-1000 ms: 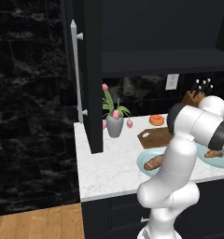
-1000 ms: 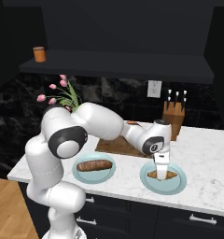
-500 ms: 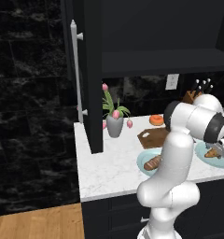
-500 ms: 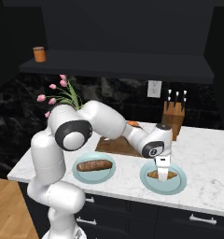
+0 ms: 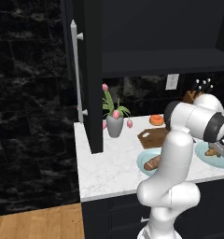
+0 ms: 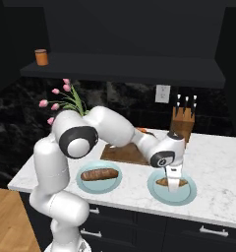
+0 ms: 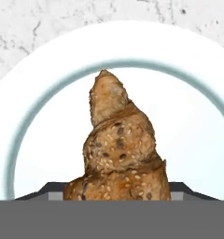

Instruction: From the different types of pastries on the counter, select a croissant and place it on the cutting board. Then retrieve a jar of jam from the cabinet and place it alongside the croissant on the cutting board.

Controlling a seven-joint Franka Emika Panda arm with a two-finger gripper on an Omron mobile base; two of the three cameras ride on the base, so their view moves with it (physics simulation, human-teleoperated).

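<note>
The croissant (image 7: pixel 121 149), golden-tan and seeded, lies on a pale-teal plate (image 6: pixel 189 197) at the counter's (image 5: pixel 109 163) front right. My gripper (image 6: pixel 173 183) points straight down onto it. In the hand view the gripper (image 7: pixel 117 191) has both dark tips pressed against the pastry's sides, shut on it. The croissant (image 6: pixel 182 182) still rests on the plate. The dark cutting board (image 6: pixel 121 153) lies bare behind the plates. The orange-red jar of jam (image 6: pixel 41 57) stands on the shelf of the open black cabinet (image 5: pixel 93 70).
A long brown loaf (image 6: pixel 99 174) sits on a second teal plate (image 6: pixel 85 186) to the left. An orange doughnut (image 5: pixel 156 120) lies behind the board. A vase of pink tulips (image 5: pixel 115 123) stands by the cabinet door, and a knife block (image 6: pixel 183 125) stands at the back right.
The fingers have closed in from wide open onto the croissant's sides. The arm's elbow has shifted slightly; the hand stays over the right plate.
</note>
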